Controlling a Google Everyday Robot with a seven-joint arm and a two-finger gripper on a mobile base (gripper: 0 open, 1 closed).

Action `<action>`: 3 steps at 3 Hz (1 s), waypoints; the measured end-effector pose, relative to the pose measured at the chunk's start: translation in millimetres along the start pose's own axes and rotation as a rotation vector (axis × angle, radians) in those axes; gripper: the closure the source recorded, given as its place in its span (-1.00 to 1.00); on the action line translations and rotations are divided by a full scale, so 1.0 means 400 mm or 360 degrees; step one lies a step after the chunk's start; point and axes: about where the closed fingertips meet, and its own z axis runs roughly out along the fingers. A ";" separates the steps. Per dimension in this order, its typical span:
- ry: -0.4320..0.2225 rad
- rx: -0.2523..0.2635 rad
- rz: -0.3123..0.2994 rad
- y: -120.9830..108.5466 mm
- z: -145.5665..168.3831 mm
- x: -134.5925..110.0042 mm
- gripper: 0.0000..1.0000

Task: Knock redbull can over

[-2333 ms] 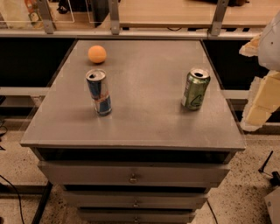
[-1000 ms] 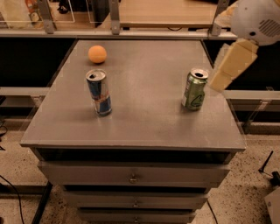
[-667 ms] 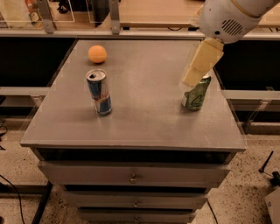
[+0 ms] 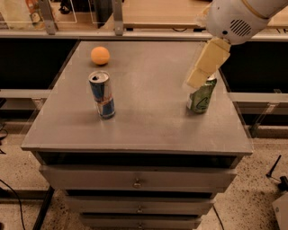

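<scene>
The redbull can (image 4: 102,94), slim, blue and silver, stands upright on the left-middle of the grey cabinet top (image 4: 148,121). My gripper (image 4: 197,79), cream-coloured under a white arm housing (image 4: 234,20), hangs over the right part of the top, far to the right of the redbull can. Its tip is just above and in front of the top of a wider green can (image 4: 201,96). It holds nothing that I can see.
An orange ball (image 4: 100,55) lies at the back left, behind the redbull can. The cabinet has drawers (image 4: 137,182) below its front edge. A wooden counter (image 4: 157,13) and rails run behind it. Dark shelving flanks both sides.
The arm has swung in from the right edge of the view, up and leftward, to hang over the green can. Both cans and the ball have not moved.
</scene>
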 end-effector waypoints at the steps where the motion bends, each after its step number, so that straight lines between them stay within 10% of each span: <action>1: -0.0201 -0.0079 0.0042 0.023 0.051 -0.051 -1.00; 3: -0.0545 -0.0178 0.0061 0.114 0.156 -0.213 -1.00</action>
